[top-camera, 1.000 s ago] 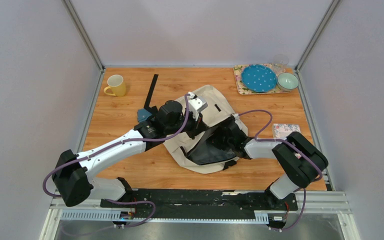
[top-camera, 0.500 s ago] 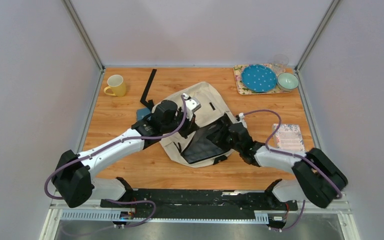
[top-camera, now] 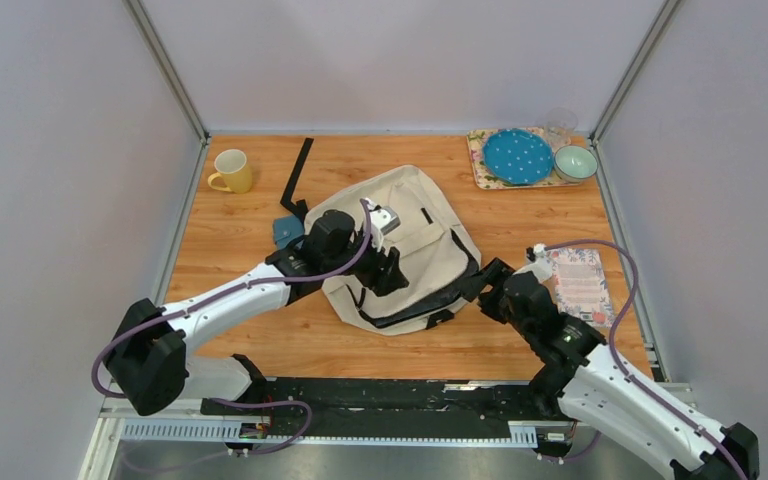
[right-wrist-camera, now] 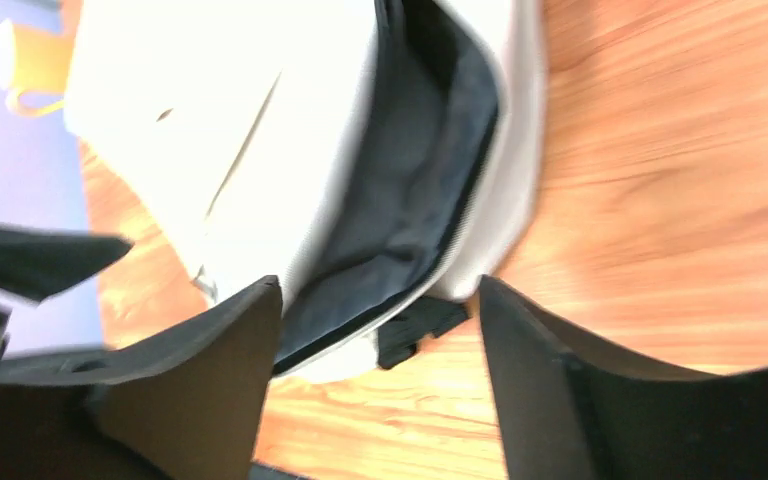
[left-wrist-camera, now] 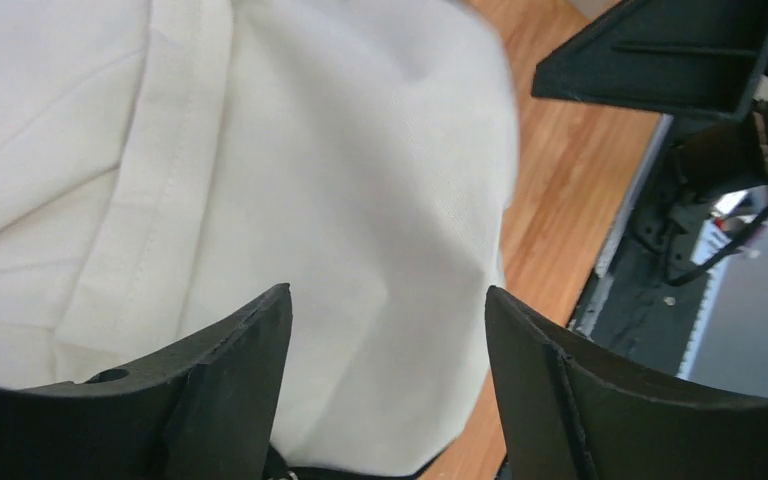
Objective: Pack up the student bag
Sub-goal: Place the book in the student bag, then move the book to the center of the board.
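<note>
- Top view: the student bag (top-camera: 415, 235) lies mid-tabletop (top-camera: 250, 215), its black-lined mouth facing the near right edge. The left gripper (top-camera: 385, 272) hangs over the bag's near left part. The right gripper (top-camera: 485, 280) sits just beside the bag's near right edge.
- Left wrist view: the fingers stand apart, holding nothing, with cream bag fabric close beneath and between them.
- Right wrist view: the fingers stand apart and empty, and the bag's gaping black mouth lies just ahead of them.

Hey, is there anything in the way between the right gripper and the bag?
Nothing visible. The right gripper is open and points straight at the bag's unzipped edge, close by.
</note>
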Tool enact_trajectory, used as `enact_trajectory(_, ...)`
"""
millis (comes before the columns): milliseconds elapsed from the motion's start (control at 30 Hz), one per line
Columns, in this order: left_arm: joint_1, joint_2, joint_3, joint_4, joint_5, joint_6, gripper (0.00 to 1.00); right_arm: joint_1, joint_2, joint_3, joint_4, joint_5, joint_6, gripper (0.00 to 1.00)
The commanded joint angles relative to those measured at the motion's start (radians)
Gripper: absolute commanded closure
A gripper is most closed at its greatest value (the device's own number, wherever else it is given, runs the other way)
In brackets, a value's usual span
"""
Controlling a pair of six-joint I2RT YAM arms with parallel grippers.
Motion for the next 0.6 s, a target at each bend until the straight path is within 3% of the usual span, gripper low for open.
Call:
enact_trajectory(0, -0.001, -0.080, -0.023, 0.129, 0.126, -0.117, 0.21, -0.049, -0.018, 0.139, -0.266, 0.225, -0.076, 0.20)
enact_trajectory(100, 0.000, -0.106, -0.023, 0.163, 0.157, -0.145, 0.21, -0.179, 0.026, 0.219, -0.292, 0.204, -0.133, 0.17)
enact_trajectory(233, -0.001, -0.108, -0.006, 0.165, 0.177, -0.161, 0.21, -0.479, 0.095, 0.293, -0.283, 0.049, -0.275, 0.15)
enact_trajectory(367, -0.007, -0.094, -0.004, 0.183, 0.186, -0.187, 0.21, -0.790, 0.147, 0.348, -0.274, -0.011, -0.345, 0.13)
enact_trajectory(567, -0.081, -0.027, 0.026, 0.206, 0.197, -0.193, 0.20, -1.015, 0.365, 0.425, -0.265, -0.017, -0.360, 0.11)
